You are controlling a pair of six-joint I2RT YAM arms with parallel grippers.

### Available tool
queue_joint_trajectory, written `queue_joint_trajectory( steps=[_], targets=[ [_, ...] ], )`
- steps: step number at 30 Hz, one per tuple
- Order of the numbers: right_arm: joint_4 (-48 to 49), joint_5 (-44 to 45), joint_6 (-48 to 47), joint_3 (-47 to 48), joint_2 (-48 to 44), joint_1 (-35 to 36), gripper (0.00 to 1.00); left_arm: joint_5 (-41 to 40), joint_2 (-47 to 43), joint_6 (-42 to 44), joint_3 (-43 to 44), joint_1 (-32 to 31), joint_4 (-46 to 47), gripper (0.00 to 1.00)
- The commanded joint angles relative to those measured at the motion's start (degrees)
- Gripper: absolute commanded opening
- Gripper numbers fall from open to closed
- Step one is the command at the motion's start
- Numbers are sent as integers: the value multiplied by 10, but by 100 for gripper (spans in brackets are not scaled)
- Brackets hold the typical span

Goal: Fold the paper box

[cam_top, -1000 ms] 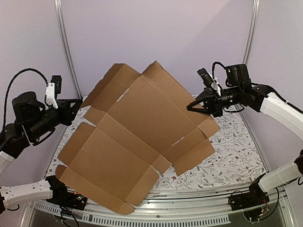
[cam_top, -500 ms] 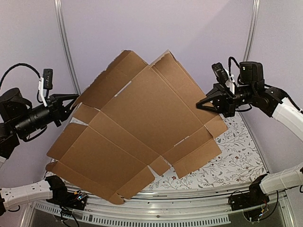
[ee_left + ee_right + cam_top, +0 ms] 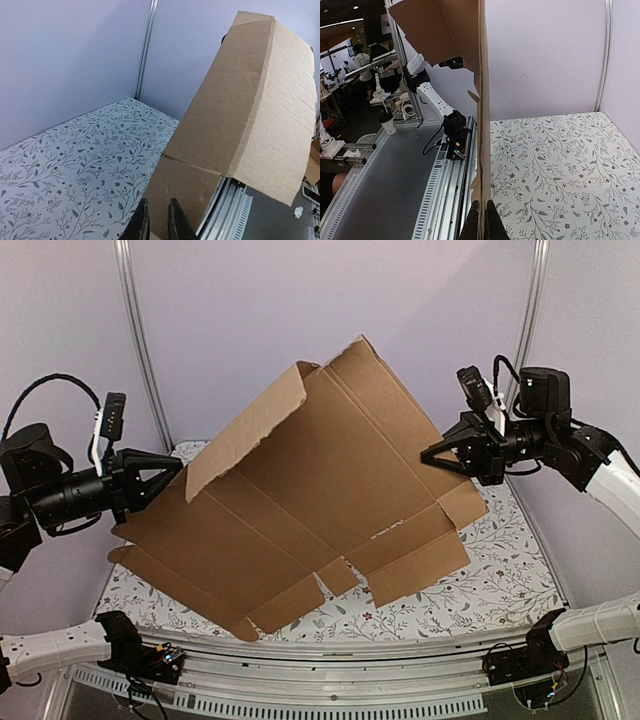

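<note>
The paper box (image 3: 320, 480) is a flat brown cardboard sheet held tilted in the air above the table, its near flaps hanging low. One far-left flap (image 3: 245, 435) bends forward along its crease. My left gripper (image 3: 178, 476) meets the sheet's left edge. In the left wrist view its narrow-set fingers (image 3: 158, 201) are still slightly apart and hold no flap of the paper box (image 3: 245, 115). My right gripper (image 3: 428, 454) is shut on the right edge. In the right wrist view the paper box (image 3: 483, 100) runs edge-on up from between those fingers (image 3: 484, 202).
A floral tablecloth (image 3: 500, 560) covers the table under the sheet. An aluminium rail (image 3: 400, 660) runs along the near edge with both arm bases on it. Purple walls and two metal uprights (image 3: 135, 340) close off the back and sides.
The sheet has risen and tipped steeper. My right gripper has moved up and to the right with its edge. The left gripper has swung back inward, and the far-left flap has folded forward.
</note>
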Motion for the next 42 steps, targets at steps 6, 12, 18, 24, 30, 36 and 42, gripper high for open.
queue_joint_trajectory(
  steps=[6, 12, 18, 24, 30, 36, 42],
  targets=[
    [30, 19, 29, -13, -19, 2, 0, 47, 37, 9, 8, 1, 1, 14],
    [83, 48, 67, -28, -21, 1, 0, 66, 51, 3, 9, 1, 13, 13],
    [134, 68, 129, -33, -15, 1, 0, 83, 66, -1, 5, 1, 20, 13],
    [157, 69, 157, -28, -5, 1, 0, 87, 82, -2, 1, 1, 25, 12],
    [168, 61, 171, -27, -2, 3, 0, 83, 97, -4, -6, 1, 42, 12],
    [180, 58, 186, -24, -6, 5, 0, 86, 113, -6, -10, 1, 53, 11],
    [185, 62, 204, -13, -11, 11, 0, 87, 127, -4, -12, 1, 60, 10]
  ],
)
